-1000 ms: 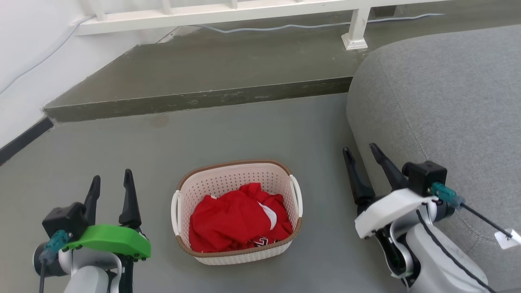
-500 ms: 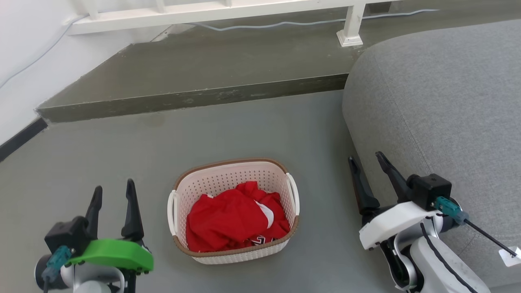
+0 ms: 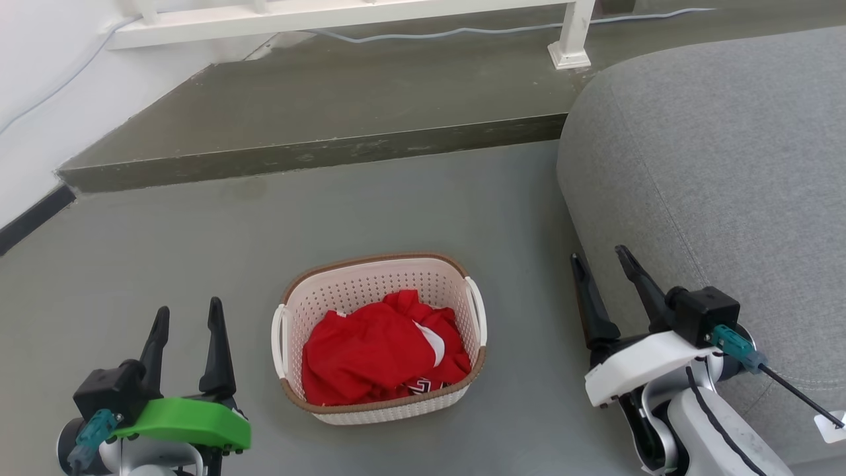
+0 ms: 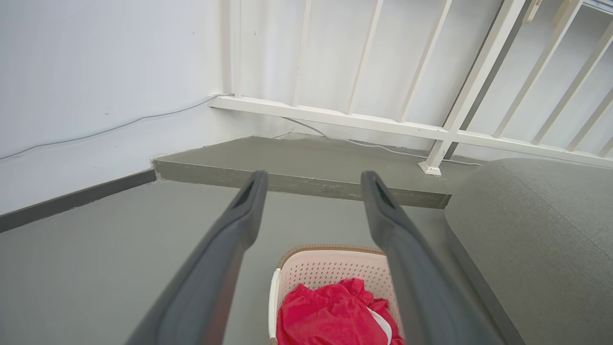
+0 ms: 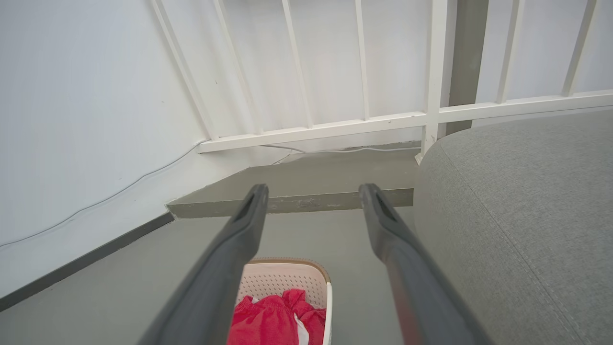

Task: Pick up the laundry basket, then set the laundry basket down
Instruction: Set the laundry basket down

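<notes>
Quick status from my end: the small cream-white perforated plastic laundry basket (image 3: pixel 370 291) with the brown woven-look rim sits flat on the smooth grey floor (image 3: pixel 410 198), about dead centre in front of the bot. There's a crumpled red garment (image 3: pixel 377 354) with some white and dark print lying inside the basket, filling most of the bottom. The two white loop handles (image 3: pixel 276 330) on the basket's short sides are both free, nothing touching them. The left gripper (image 3: pixel 189 307), the one with the green cover, hovers well to the left of the basket, its two long dark fingers spread apart and holding nothing. The right gripper (image 3: pixel 599 254), white cover, is off to the right of the basket, fingers likewise apart and empty, and both wrist views show the same gap between the fingers. Just right of the basket, past the right gripper, is the rounded grey fabric sofa (image 3: pixel 714 165). Beyond the basket there's a raised concrete step (image 3: pixel 317 155), and further back on that step a white-painted railing (image 3: pixel 330 13) with a pale cable (image 3: pixel 462 30) running under it.
</notes>
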